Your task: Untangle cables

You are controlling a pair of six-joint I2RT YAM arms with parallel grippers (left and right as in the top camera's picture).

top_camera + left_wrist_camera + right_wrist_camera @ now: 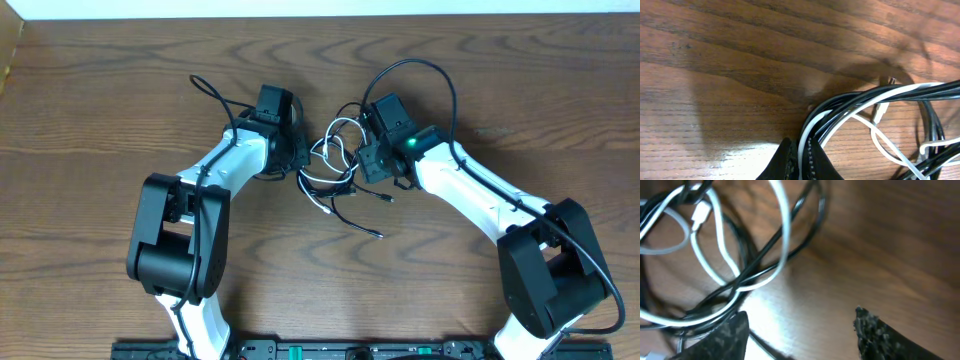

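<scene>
The cables [335, 165] lie in a tangled bunch of white and black loops at the table's middle, between my two grippers. My left gripper [298, 160] is at the bunch's left edge. In the left wrist view it [801, 161] is shut on a white cable [860, 104], which runs up between the fingers alongside black cables [837, 102]. My right gripper [372, 160] hangs at the bunch's right side. The right wrist view shows it [800, 314] open and wide over bare wood, with white loops [785, 240] and black loops [760, 255] just left of its left finger [722, 337].
Loose black plug ends trail toward the front [378, 235]. Thick black arm wires arch behind each wrist [440, 75] [210, 90]. The wooden table [100, 120] ends at a pale back edge. Both arm bases stand at the front.
</scene>
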